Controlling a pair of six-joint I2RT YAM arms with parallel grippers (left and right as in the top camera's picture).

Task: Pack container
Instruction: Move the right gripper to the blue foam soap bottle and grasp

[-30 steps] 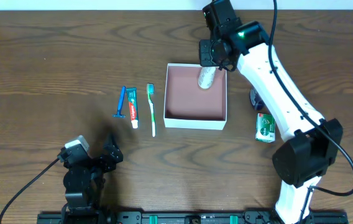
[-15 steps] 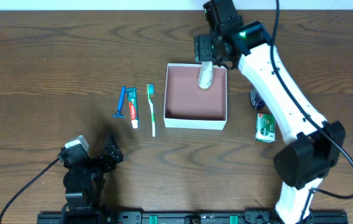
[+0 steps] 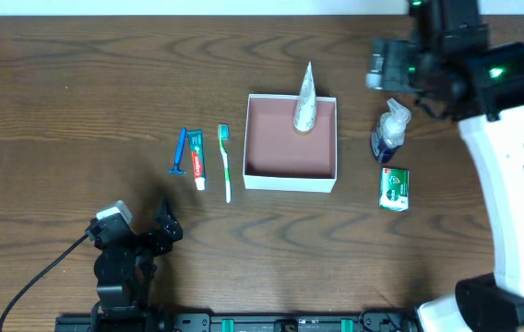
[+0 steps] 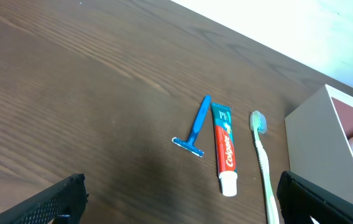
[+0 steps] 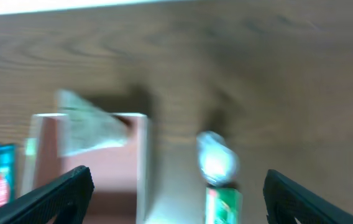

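The Colgate tube (image 4: 225, 149) is lying between razor (image 4: 196, 127) and toothbrush (image 4: 262, 158), near the box (image 3: 290, 181). The left gripper (image 4: 183, 200) and right gripper (image 5: 178, 190) are hanging spread wide, gripping nothing.

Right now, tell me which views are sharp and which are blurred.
Overhead: sharp and evenly lit, the container's white walls crisp. Left wrist: sharp, the print on the toothpaste readable, the razor clean-edged. Right wrist: heavily blurred; the container and the green packet are only smears.
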